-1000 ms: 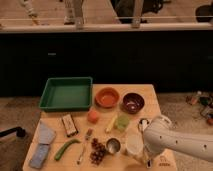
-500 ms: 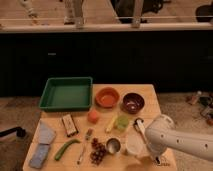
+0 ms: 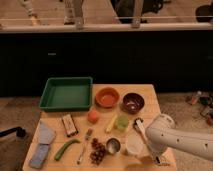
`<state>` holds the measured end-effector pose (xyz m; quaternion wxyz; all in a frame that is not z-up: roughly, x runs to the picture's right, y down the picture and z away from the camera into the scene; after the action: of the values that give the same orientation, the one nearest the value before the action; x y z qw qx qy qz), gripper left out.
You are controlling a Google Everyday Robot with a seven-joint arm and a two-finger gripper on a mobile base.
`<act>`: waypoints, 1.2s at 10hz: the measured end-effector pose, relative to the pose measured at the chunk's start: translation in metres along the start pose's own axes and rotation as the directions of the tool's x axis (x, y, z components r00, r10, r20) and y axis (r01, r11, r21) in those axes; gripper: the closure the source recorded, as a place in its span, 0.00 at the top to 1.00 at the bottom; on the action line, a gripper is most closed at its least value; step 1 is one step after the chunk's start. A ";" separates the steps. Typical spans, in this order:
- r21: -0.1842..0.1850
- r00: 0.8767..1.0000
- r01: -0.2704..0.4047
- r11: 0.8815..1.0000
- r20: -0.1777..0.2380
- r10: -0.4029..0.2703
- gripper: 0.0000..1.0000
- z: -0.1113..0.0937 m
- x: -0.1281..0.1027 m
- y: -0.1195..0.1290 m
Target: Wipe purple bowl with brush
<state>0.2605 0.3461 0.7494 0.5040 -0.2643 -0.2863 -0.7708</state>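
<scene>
1. Gripper (image 3: 158,159) is at the table's (image 3: 150,93) front right corner, low near the bottom edge of the view, on the end of the white arm (image 3: 182,142) that comes in from the right.
2. Jaws are closed. The lower end of the brush (image 3: 143,135) handle runs into them and looks clamped there.
3. The brush slants up and to the left from the gripper. Its greyish head sits just in front of the purple bowl (image 3: 133,102), close to it; I can't tell whether they touch.
4. The purple bowl is at the back right of the table, with the orange bowl (image 3: 107,97) just to its left and the green tray (image 3: 66,93) further left.
5. Crowding the brush: green cup (image 3: 122,122) and a yellow piece (image 3: 111,123) left of the head, a white bowl (image 3: 134,145) under the handle, and a metal cup (image 3: 113,146) beside that.
6. Further left: orange ball (image 3: 93,116), grapes (image 3: 97,151), fork (image 3: 84,146), green pod (image 3: 66,148), small box (image 3: 69,125), blue cloths (image 3: 42,145).
</scene>
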 end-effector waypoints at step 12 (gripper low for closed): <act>-0.034 0.993 -0.034 0.999 -0.118 0.030 0.00 -0.073 0.007 0.019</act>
<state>0.2667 0.2836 0.7071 0.5274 -0.2318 -0.2381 -0.7819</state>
